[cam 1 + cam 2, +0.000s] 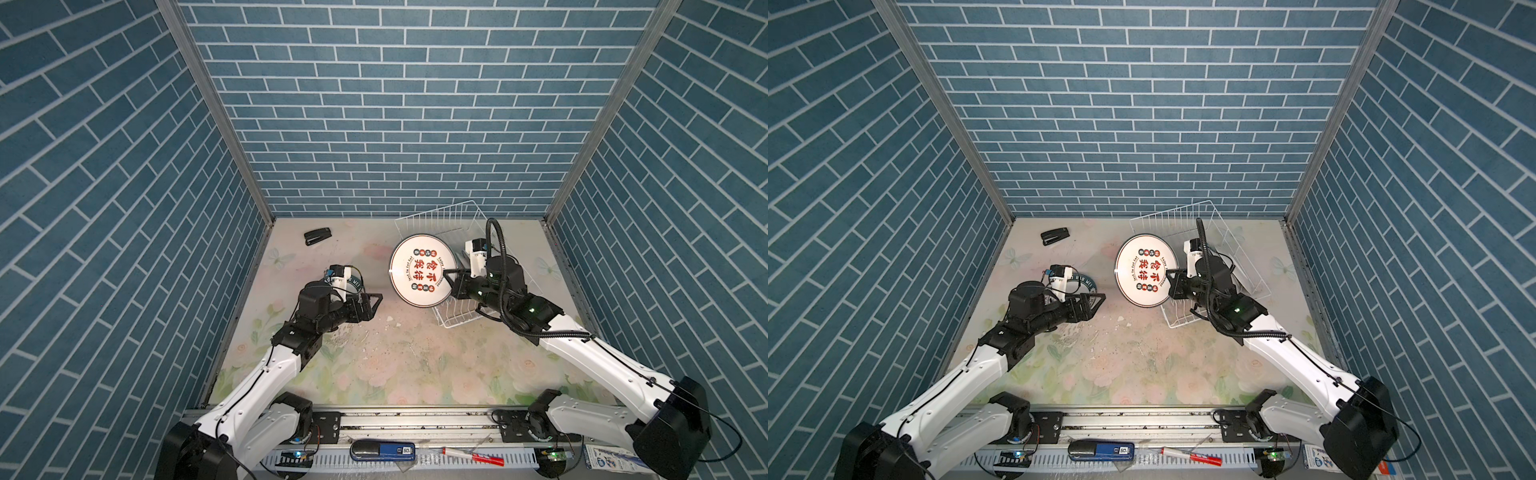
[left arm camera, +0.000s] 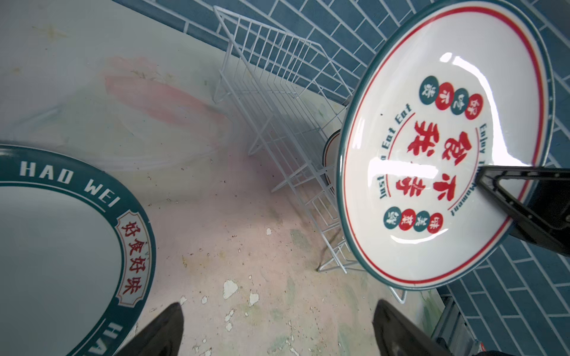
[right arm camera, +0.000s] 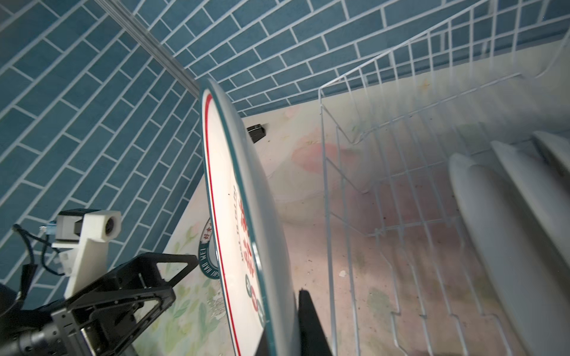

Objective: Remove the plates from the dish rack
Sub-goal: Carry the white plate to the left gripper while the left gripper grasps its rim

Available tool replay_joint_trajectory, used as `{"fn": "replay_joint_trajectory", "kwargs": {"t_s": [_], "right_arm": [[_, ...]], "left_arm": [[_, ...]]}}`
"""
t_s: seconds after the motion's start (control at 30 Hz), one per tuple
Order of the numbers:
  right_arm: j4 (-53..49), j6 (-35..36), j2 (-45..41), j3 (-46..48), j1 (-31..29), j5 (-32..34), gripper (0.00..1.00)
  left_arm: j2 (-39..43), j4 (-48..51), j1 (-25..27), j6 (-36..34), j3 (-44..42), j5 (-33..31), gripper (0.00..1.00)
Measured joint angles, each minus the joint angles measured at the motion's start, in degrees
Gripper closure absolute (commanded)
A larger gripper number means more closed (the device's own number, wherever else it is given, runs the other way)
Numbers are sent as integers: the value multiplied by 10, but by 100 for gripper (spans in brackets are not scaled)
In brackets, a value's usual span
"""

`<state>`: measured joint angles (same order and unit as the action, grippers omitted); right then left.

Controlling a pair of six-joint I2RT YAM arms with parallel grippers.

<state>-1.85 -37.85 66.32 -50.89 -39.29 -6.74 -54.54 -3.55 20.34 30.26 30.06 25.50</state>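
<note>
In both top views the white wire dish rack (image 1: 455, 319) (image 1: 1177, 322) stands at the right rear of the floral table (image 1: 395, 365) (image 1: 1121, 365), skewed to the walls. The right hand (image 1: 452, 274) (image 1: 1173, 276) is clamped on the right edge of a red-lettered plate (image 1: 419, 269) (image 1: 1144, 270), which stands tilted on edge with its face to the camera, at the rack's left side. The left hand (image 1: 372, 305) (image 1: 1095, 302) hangs near the middle of the table with its jaws wide and nothing between them. Behind it a HAO WEI plate (image 1: 358, 282) (image 1: 1087, 282) lies flat on the table, largely hidden by the wrist. A black stapler (image 1: 318, 237) (image 1: 1054, 236) lies at the left rear.

The left wrist view shows the left hand (image 2: 279, 326) spread over bare table. The HAO WEI plate (image 2: 46, 246) lies flat to one side. The red-lettered plate (image 2: 431, 160) hangs in front of the dish rack (image 2: 277, 108), pinched at its rim by a black finger (image 2: 530, 200) of the right hand. Behind it the rim of one of the racked plates (image 2: 329, 154) peeks out.

The right wrist view shows the red-lettered plate (image 3: 246, 215) edge-on in the right hand (image 3: 283, 336), outside the wire wall of the dish rack (image 3: 327, 185). The racked plates (image 3: 499, 222), at least three pale discs, stand edge-on inside. The left hand (image 3: 148, 277) gapes beside the HAO WEI plate (image 3: 205, 262).
</note>
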Motion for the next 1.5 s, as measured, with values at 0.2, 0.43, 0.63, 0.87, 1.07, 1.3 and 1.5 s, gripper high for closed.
{"fn": "replay_joint_trajectory", "kwargs": {"t_s": [0.2,0.43,0.63,0.87,1.07,1.3,1.5], "right_arm": [[49,-44,46,16,1,-70,100],[100,-80,80,33,2,-132,100],[147,-103,99,43,2,-173,100],[186,-115,111,63,2,-195,100],[213,-118,129,65,7,-216,100],[246,-118,136,74,19,-231,88],[240,-111,146,74,15,-217,65]], "left_arm": [[-1,-29,1,7,-7,19,8],[-14,-51,1,13,-11,31,16],[-30,-64,2,20,-11,45,35],[-37,-84,2,26,-11,64,53],[-56,-83,-2,33,-12,71,77],[-55,-92,-9,62,-12,93,91],[-51,-77,-5,50,-11,108,100]]}}
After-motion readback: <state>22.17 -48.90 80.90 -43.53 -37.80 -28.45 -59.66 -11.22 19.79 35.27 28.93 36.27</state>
